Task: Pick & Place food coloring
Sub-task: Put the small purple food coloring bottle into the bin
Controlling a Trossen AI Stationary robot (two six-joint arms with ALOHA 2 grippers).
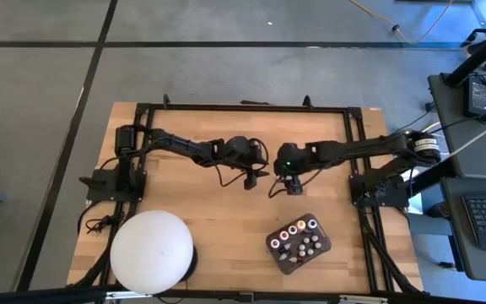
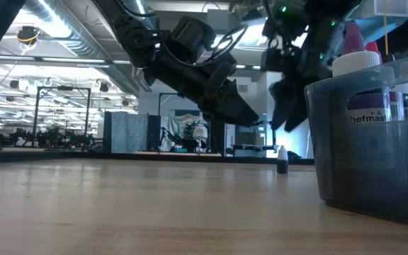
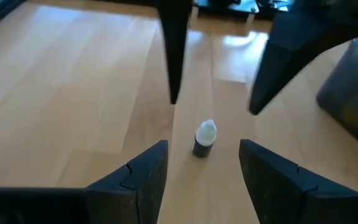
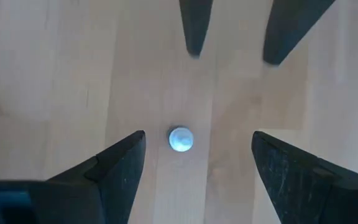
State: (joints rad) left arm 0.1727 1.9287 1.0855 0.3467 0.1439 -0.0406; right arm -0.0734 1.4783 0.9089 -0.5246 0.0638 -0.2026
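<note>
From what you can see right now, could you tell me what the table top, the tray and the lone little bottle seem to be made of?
Table top: looks like light wood, with visible grain and plank seams and a soft sheen.
Tray: probably smoky translucent plastic, since bottle labels show through its wall.
Lone bottle: likely plastic, with a dark body and a smooth white cap, though it is too small to be sure.

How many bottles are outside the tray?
1: a white-capped bottle stands upright on the table, below the open right gripper. The rest sit in the tray. The arms may hide others.
</note>
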